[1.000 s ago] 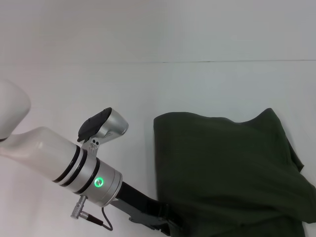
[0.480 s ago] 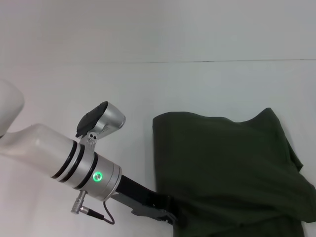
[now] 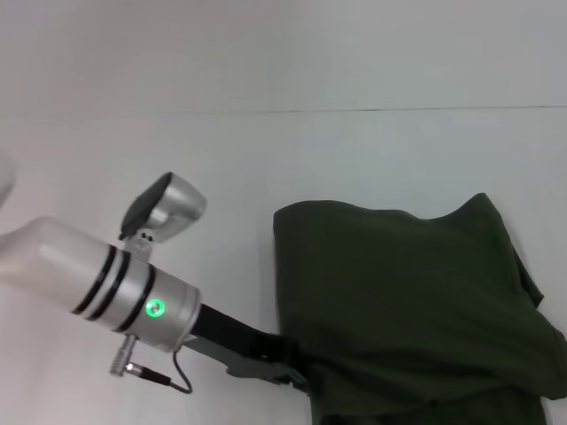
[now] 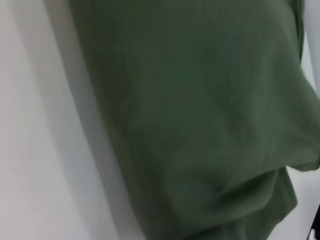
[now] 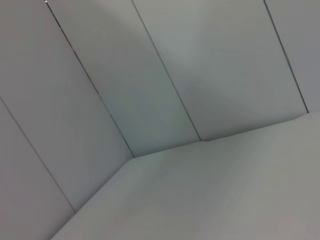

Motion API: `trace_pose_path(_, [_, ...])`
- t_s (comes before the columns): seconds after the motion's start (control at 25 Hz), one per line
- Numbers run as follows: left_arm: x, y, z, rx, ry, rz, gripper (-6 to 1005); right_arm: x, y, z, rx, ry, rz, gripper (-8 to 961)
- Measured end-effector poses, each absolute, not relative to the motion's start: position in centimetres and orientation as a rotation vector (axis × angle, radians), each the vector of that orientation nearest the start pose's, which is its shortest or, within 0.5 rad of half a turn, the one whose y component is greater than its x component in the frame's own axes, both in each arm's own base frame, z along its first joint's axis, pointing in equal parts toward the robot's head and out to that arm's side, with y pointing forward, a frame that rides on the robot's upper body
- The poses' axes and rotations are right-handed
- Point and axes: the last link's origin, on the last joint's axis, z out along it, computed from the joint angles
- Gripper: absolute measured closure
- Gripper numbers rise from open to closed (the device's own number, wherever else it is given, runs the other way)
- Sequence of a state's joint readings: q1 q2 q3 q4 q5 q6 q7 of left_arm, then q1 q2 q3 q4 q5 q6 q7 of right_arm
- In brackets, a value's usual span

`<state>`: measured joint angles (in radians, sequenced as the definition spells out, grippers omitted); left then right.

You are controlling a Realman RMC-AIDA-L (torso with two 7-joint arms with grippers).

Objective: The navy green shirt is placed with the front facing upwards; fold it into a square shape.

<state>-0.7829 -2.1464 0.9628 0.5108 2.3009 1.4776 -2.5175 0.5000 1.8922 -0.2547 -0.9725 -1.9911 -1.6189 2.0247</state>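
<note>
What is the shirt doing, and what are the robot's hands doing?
navy green shirt: folded over, plain side up, lying on the table.
left tool: at the shirt's near left edge; open or shut not visible.
right tool: out of sight.

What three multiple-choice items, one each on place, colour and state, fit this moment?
1. Where is the left end effector?
A. at the shirt's near left edge
B. above the collar
C. far from the shirt

2. What colour is the shirt?
A. red
B. dark olive green
C. white

3. How does the shirt lie on the table?
A. spread flat with both sleeves out
B. hanging up
C. folded over, plain cloth on top

Key: 1 A, the left arm ends at that edge; 2 B, both views show green; 3 C, no lettering or sleeves show.
</note>
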Motion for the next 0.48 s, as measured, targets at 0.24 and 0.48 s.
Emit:
trace_pose_path(0.24, [-22.1, 32.5, -7.6, -2.574, -2.030, -0.058, 907, 29.8, 34.7, 19.8, -2.064, 1.072, 0.890, 120])
trace_pose_path(0.48, [-22.4, 32.3, -7.5, -2.564, -2.045, -0.060, 919, 29.5, 34.8, 19.7, -2.074, 1.065, 0.898, 121])
